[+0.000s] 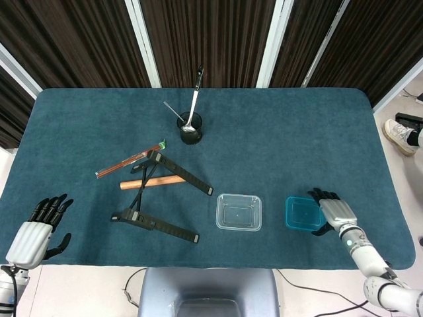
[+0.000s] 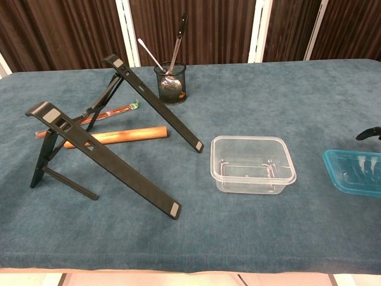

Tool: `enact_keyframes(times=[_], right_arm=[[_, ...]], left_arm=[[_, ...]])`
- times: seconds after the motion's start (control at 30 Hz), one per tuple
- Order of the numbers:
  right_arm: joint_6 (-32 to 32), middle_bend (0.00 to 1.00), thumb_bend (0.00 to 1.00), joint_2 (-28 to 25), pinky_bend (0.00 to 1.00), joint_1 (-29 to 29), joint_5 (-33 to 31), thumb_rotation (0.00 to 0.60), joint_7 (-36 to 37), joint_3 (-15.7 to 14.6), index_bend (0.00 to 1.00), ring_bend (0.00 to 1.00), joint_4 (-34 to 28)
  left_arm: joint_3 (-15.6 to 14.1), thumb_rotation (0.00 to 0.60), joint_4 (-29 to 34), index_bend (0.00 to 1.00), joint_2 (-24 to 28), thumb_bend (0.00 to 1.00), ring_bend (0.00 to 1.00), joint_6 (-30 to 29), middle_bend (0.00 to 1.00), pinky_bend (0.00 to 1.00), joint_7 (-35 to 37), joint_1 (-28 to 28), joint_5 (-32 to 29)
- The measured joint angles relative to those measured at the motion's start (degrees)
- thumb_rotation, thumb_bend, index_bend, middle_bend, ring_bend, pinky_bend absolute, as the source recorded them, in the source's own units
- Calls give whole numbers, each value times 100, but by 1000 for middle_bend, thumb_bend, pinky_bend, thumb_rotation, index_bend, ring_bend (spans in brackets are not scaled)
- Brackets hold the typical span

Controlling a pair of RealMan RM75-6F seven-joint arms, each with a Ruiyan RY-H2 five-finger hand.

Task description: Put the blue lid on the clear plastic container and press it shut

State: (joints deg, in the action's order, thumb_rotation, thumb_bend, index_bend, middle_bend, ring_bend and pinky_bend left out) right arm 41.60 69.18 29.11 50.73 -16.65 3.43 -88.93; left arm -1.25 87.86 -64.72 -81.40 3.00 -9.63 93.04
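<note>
- The right hand reaches its dark fingers over the right edge of the blue lid; whether they actually grasp the lid cannot be told from either view.
- The left hand has its fingers spread and released, holding nothing, well to the left of the clear plastic container at the near table edge.
- The blue lid lies flat on the teal tablecloth, just to the right of the clear plastic container and apart from it.
- The container stands open and upright, with nothing inside it.
- Left of the container stands one black folding stand with two arms, one nearer, one farther.
- A wooden stick and a pack of reddish-brown chopsticks lie left of the container, by the stand's farther arm.
- Beyond the container, to its left, a dark cup holds a spoon and a thin rod.
</note>
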Motion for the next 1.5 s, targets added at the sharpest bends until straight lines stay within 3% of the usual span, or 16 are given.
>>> enact_keyframes(times=[0.93, 1.23, 1.5], right_arm=[[14, 0, 106, 337, 0, 663, -928, 600, -604, -423, 52, 0, 192], [67, 5, 106, 433, 0, 741, -1026, 600, -587, -475, 198, 0, 327], [112, 157, 106, 441, 0, 773, -1083, 600, -573, -519, 371, 0, 326]], left_arm=[[19, 600, 21, 0, 6, 410, 0, 81, 0, 73, -1, -40, -169], [26, 600, 18, 0, 16, 410, 0, 74, 0, 73, 27, -39, -195], [19, 600, 13, 0, 15, 410, 0, 57, 0, 73, 46, -33, -188]])
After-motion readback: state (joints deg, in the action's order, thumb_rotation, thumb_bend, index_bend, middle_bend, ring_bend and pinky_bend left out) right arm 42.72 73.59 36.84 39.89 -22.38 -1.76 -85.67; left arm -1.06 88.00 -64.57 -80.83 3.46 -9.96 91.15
